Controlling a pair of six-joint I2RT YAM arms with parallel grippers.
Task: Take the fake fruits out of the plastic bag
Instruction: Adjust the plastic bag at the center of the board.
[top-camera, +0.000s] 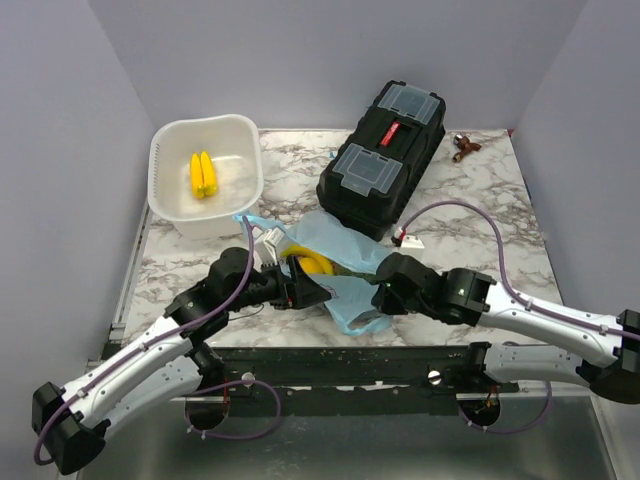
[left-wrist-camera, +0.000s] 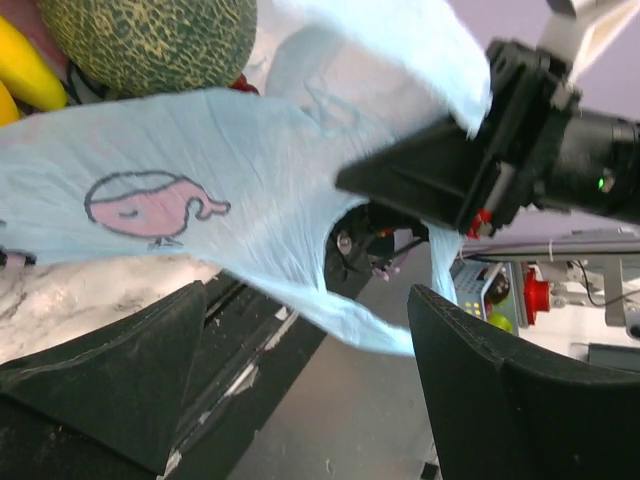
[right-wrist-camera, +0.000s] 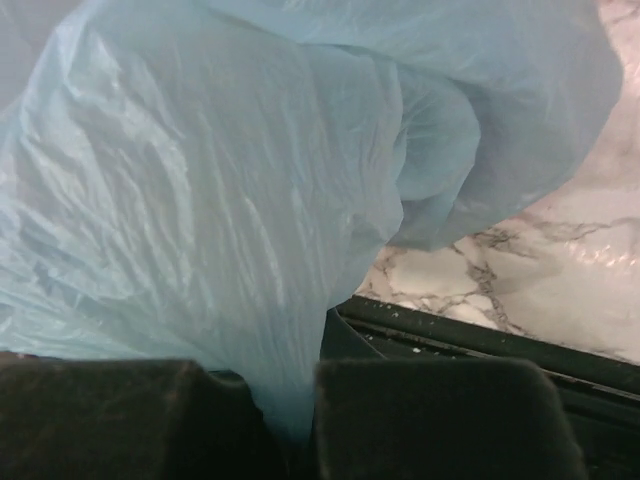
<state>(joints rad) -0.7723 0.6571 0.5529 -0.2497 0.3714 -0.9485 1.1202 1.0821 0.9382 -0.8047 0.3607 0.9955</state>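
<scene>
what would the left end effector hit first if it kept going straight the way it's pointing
The plastic bag: its blue film stretches across the line ahead of the open left end effector. The right end effector, shut on the bag, seems to lie beyond it, though depth is unclear.

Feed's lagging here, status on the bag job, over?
Right gripper shut on plastic bag. Left gripper open at its mouth. Banana and green melon not yet out. Toolbox close behind bag.
</scene>
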